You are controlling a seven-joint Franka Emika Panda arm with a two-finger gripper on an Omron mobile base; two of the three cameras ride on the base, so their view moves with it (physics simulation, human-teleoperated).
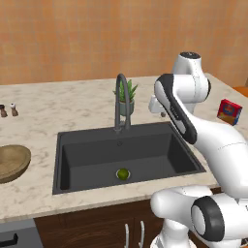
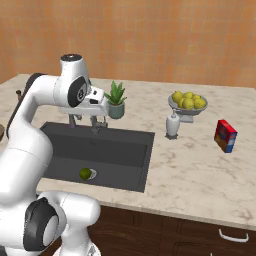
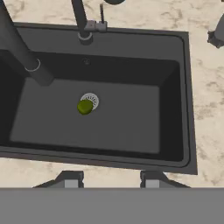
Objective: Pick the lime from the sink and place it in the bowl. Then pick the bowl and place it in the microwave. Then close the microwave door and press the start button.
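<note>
Left base view. Sink (image 1: 68,160): dark grey basin set in the marble worktop (image 1: 63,104), long axis running left to right across the picture. Lime (image 1: 123,174): round, no long axis to tell, lying on the basin floor near the front wall, about mid-width. Faucet (image 1: 122,99): arched, standing at the back rim. Bowl (image 1: 10,162): wooden, upright, on the worktop left of the sink, well apart from the lime. Plant pot (image 1: 127,104) behind the faucet; red box (image 1: 229,111) at far right.

Right base view. Lime (image 2: 86,173) on the sink (image 2: 135,165) floor, about mid-width. Gripper (image 2: 85,121) hangs high above the front rim, clear of the lime; its spread cannot be told here. Dish of lemons (image 2: 188,104), white bottle (image 2: 172,125) and red box (image 2: 225,135) on the worktop (image 2: 190,170) to the right.

Hand view. Lime (image 3: 84,106) rests against the drain (image 3: 92,99). Gripper (image 3: 109,178): fingertips (image 3: 70,178) parted about halfway, nothing between them, touching nothing.
</note>
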